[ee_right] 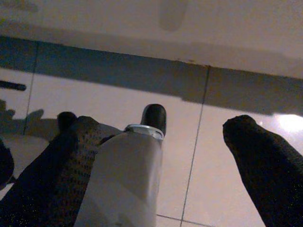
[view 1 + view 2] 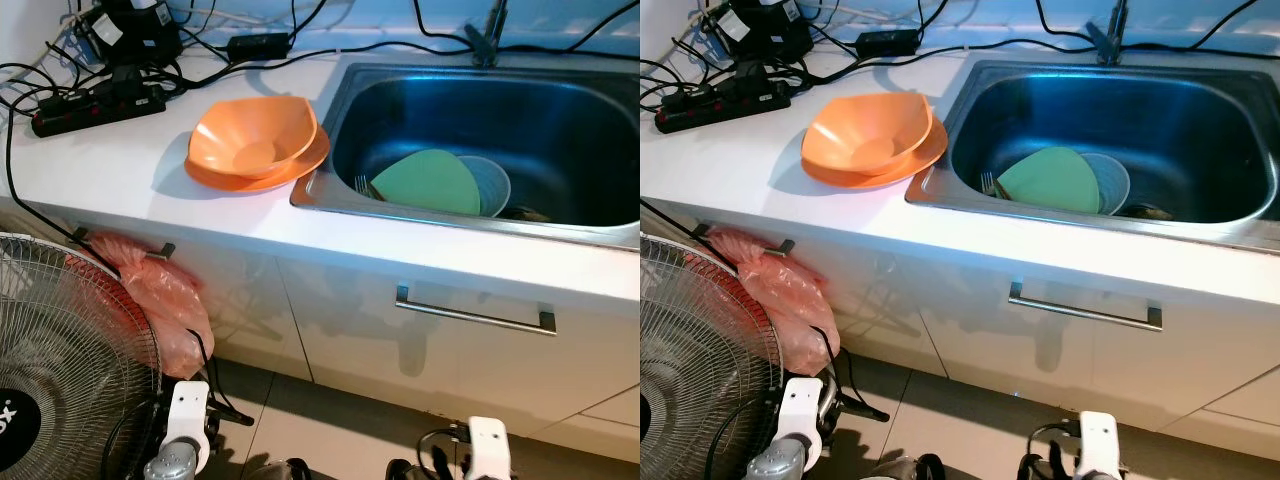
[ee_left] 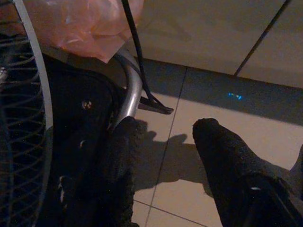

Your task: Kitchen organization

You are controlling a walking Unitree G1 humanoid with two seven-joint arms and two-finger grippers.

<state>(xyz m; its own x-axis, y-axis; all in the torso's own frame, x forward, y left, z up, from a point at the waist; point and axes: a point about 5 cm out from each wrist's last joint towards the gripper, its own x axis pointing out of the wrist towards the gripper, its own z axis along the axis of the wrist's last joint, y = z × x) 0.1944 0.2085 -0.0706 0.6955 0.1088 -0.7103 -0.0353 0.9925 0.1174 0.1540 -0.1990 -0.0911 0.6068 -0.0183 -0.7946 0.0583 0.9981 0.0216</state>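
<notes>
An orange bowl [image 2: 252, 137] sits in an orange plate [image 2: 305, 168] on the white counter, just left of the steel sink [image 2: 560, 110]. Inside the sink a green plate [image 2: 428, 181] leans against a pale blue bowl [image 2: 494, 185], with a fork [image 2: 362, 185] beside them. Both arms hang low in front of the cabinet, the left arm [image 2: 185, 415] by the fan and the right arm [image 2: 488, 445] under the drawer. My left gripper [image 3: 165, 127] is open over the floor tiles. My right gripper [image 1: 154, 120] is open too, with a grey black-tipped cylinder [image 1: 128, 175] showing between its fingers, untouched.
A standing fan [image 2: 60, 350] and a pink plastic bag [image 2: 165, 300] hanging from a cabinet handle crowd the left side. A power strip [image 2: 95, 105] and cables lie at the counter's back left. The faucet [image 2: 490, 35] stands behind the sink; a drawer handle [image 2: 475, 315] is below it.
</notes>
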